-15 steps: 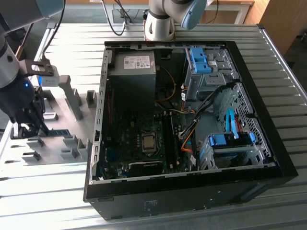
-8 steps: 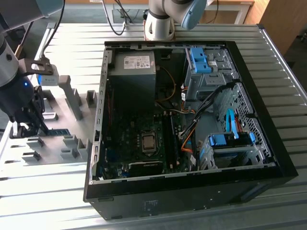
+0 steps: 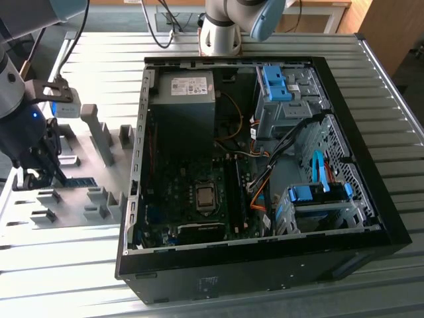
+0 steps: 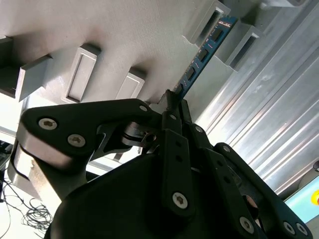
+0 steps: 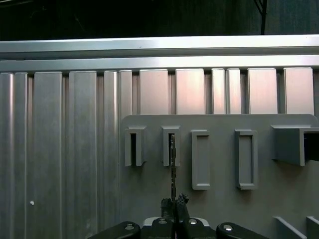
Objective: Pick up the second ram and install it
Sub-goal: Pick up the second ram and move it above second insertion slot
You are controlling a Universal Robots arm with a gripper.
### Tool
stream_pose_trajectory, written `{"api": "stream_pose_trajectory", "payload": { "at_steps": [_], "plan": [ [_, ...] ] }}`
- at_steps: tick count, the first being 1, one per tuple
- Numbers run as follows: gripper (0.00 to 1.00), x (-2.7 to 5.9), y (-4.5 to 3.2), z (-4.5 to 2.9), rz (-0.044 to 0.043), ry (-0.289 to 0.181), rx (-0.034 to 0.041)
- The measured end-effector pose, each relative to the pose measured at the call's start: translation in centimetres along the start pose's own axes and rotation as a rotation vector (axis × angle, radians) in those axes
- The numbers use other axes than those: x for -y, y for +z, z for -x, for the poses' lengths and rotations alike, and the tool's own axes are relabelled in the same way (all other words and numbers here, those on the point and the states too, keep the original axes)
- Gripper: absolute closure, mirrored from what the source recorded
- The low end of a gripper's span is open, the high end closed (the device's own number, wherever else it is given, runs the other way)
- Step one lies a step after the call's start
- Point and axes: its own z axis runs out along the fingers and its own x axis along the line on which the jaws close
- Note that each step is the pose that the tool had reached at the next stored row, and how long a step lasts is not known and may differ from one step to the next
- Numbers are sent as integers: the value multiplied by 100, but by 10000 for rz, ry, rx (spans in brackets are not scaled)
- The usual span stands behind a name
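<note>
The black two-finger gripper [image 4: 172, 102] is narrow. As far as I can judge, its fingertips [image 5: 178, 203] are pressed on both faces of the near end of the second ram [image 4: 202, 55], a thin, long blue circuit-board stick with a row of black chips.

From this hold the long axis of the stick juts out sideways from the fingertips, at a clear angle to the fingers. In the first wrist view it shows only as a thin line, so it stands on its long edge. Its far end is free, held above the slotted grey blocks [image 4: 239, 35].

These blocks belong to the flat grey plastic fixture plate [image 3: 79, 199], which lies on the ribbed metal bench [image 3: 66, 265] near the bench edge at the exterior view's left. The open black computer case [image 3: 391, 232] stands beside the plate, toward the exterior view's right.
</note>
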Motion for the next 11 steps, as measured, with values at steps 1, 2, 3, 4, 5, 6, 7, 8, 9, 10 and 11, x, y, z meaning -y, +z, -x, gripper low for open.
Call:
{"api": "stream_pose_trajectory", "payload": {
  "at_steps": [1, 2, 3, 4, 5, 6, 7, 8, 9, 10, 11],
  "plan": [
    [86, 0, -3, 0, 1, 0, -1],
    [86, 0, -7, 0, 1, 0, -1],
    [86, 0, -8, 0, 0, 0, 0],
    [86, 0, -13, 0, 0, 0, 0],
    [86, 0, -15, 0, 0, 0, 0],
    [86, 0, -17, 0, 0, 1, 0],
    [86, 0, -19, 0, 1, 0, -1],
    [86, 0, -21, 0, 1, 0, -1],
    [86, 0, -23, 0, 1, 0, -1],
    [86, 0, -26, 0, 1, 0, -1],
    [86, 0, -29, 0, 1, 0, -1]
  ]
}}
